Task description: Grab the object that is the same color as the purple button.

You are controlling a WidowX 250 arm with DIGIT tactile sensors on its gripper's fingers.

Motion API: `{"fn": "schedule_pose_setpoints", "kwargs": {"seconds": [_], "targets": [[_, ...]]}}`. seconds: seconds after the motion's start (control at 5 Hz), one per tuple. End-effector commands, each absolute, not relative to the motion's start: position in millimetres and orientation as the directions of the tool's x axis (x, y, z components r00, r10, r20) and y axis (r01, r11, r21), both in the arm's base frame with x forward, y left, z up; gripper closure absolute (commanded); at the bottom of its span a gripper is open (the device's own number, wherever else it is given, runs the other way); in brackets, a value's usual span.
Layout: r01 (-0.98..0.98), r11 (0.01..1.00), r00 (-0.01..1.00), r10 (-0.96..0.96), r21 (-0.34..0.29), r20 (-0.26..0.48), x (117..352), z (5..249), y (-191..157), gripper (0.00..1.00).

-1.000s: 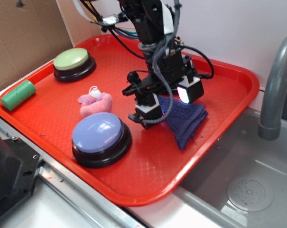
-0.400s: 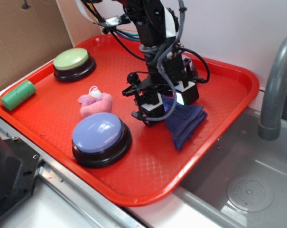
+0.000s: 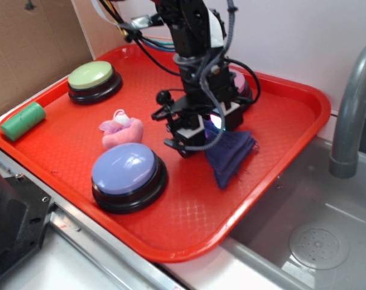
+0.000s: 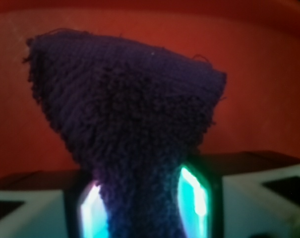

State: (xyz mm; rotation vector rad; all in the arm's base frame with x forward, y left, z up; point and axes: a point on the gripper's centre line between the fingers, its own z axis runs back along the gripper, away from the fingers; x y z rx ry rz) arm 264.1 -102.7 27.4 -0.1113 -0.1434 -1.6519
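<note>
Pinching dark purple terry cloth [image 3: 230,152] between closed fingers, claw [image 3: 208,128] stands on red tray [image 3: 291,96]; purple button [image 3: 128,175] at cloth's 8 o'clock, apart.

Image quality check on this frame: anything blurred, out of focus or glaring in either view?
Exterior view: sharp enough, evenly lit, a soft sheen on the purple button. Wrist view: the purple cloth fills the centre of the frame, soft-focused near the bottom, and the fingers glow cyan beside it, with the edges blown out.
</note>
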Motion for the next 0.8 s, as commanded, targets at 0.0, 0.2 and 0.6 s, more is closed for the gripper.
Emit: {"fn": "schedule_pose_setpoints", "kwargs": {"seconds": [0.0, 0.2, 0.6], "targets": [[0.974, 0.202, 0.193, -0.977, 0.099, 0.089, 258.0, 95.0, -105.8, 1.00], [0.897, 0.431, 0.424, -0.901, 0.093, 0.089, 250.5, 126.4, -82.1, 1.00], [0.586, 0.808, 0.808, -0.588, 0.054, 0.030, 223.7, 157.6, -7.7, 1.00]]}}
